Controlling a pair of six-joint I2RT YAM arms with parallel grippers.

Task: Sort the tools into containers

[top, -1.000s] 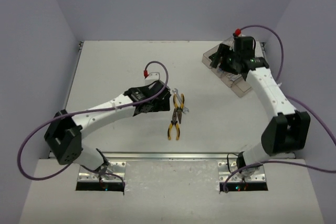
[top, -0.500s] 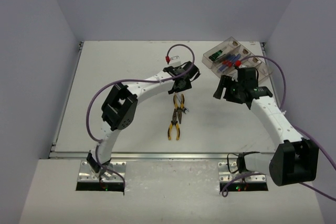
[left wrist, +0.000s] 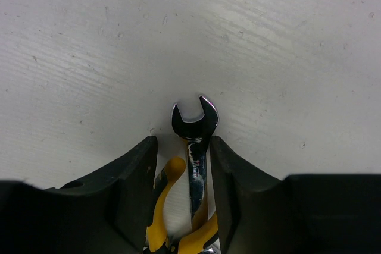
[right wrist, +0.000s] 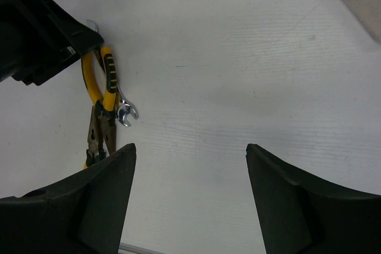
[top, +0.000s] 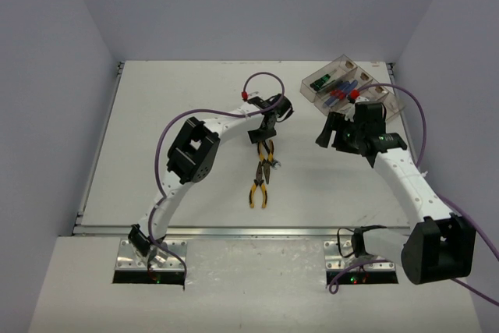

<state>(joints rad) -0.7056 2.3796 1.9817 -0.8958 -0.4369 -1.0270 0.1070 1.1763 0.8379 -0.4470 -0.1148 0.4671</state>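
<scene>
**Wrench between the left fingers**

We see the left pincer [left wrist: 183,141] spread, its fingers on both sides of the silver wrench [left wrist: 195,120], which lies under yellow pliers [left wrist: 168,176]. The right pincer [right wrist: 190,150] is wide open above the table [right wrist: 238,57], and the tray [top: 341,60] stands just beyond it.

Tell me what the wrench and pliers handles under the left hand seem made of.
Wrench: bare polished metal, likely steel; it reflects like a mirror. Pliers handles: yellow and black grips, probably plastic or rubber; smooth, duller sheen.

Dim, uneven light; soft shadows; glare on the wrench [left wrist: 194,120]; sharp focus.
</scene>
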